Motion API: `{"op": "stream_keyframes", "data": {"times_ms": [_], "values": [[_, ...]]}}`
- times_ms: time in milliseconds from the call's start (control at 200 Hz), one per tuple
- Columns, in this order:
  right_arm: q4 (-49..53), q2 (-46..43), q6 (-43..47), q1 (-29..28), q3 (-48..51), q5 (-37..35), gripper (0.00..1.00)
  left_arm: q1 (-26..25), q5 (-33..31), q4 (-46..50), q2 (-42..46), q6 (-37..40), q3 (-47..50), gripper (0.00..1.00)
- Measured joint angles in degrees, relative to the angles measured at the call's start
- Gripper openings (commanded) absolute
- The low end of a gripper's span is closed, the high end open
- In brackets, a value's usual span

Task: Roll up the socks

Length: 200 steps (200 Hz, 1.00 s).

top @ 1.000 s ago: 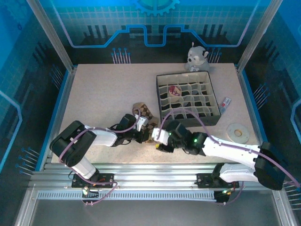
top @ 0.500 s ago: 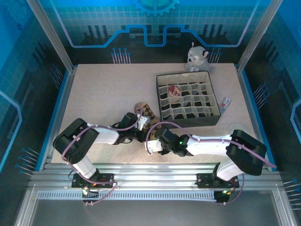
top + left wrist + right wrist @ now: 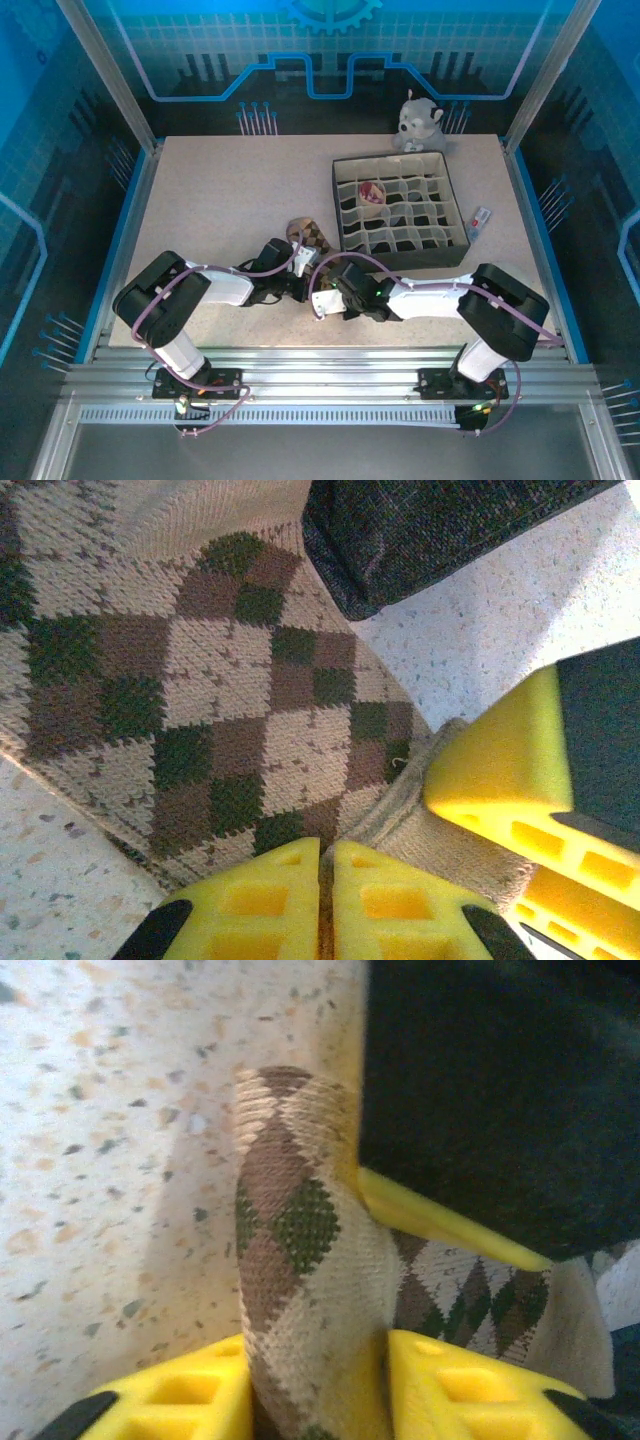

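Both grippers grip the argyle sock (image 3: 308, 240) at the near-left corner of the divided box (image 3: 338, 215).
The left gripper (image 3: 325, 905) has its jaws pressed together on the sock's ribbed edge. The right gripper (image 3: 315, 1390) has its jaws narrowed around a raised fold of the sock. The red-and-beige sock (image 3: 370, 192) sits in a compartment toward the box's back left.

The top camera sits high above and behind the arm bases (image 3: 185, 380), facing forward and down on the whole table (image 3: 220, 200) from well back. The left wrist camera looks past the left fingers (image 3: 260, 900) and the right wrist camera past the right fingers (image 3: 170, 1400), both pressed close to the sock (image 3: 308, 238). All three views share that sock and the table beside it.
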<state>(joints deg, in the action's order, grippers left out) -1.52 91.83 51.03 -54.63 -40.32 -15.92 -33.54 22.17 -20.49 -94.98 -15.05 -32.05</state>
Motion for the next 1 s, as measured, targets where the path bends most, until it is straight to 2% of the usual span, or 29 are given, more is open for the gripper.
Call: {"op": "stream_keyframes", "data": {"times_ms": [50,125,205,385,545,746,916,1001], "values": [[0.9,0.3,0.6,0.2,-0.7,0.6,0.06,0.2,0.2,0.4,0.0,0.1,-0.1,0.06],[4.0,0.3,-0.4,0.3,-2.3,1.9,0.00,0.3,0.2,1.1,0.5,0.1,-0.1,0.06],[9.2,0.3,-2.3,0.3,-5.5,3.8,0.00,0.3,0.2,1.9,1.7,0.1,0.7,0.07],[21.2,0.9,-8.3,0.5,-13.3,11.0,0.00,0.0,-0.1,-0.4,7.7,0.3,7.0,0.26],[31.3,4.2,-13.2,3.8,-18.1,20.3,0.00,0.0,-2.0,-2.1,12.1,1.0,11.5,0.35],[39.1,10.4,-17.4,8.7,-21.7,29.7,0.00,0.0,-5.3,-2.7,21.6,4.3,16.6,0.37],[42.8,12.5,-19.4,11.8,-23.1,36.5,0.00,-0.4,-5.2,-12.2,32.7,10.2,24.9,0.42],[44.4,13.7,-19.8,13.5,-24.1,39.3,0.00,-1.5,-4.3,-13.4,35.7,13.2,26.7,0.43]]}}
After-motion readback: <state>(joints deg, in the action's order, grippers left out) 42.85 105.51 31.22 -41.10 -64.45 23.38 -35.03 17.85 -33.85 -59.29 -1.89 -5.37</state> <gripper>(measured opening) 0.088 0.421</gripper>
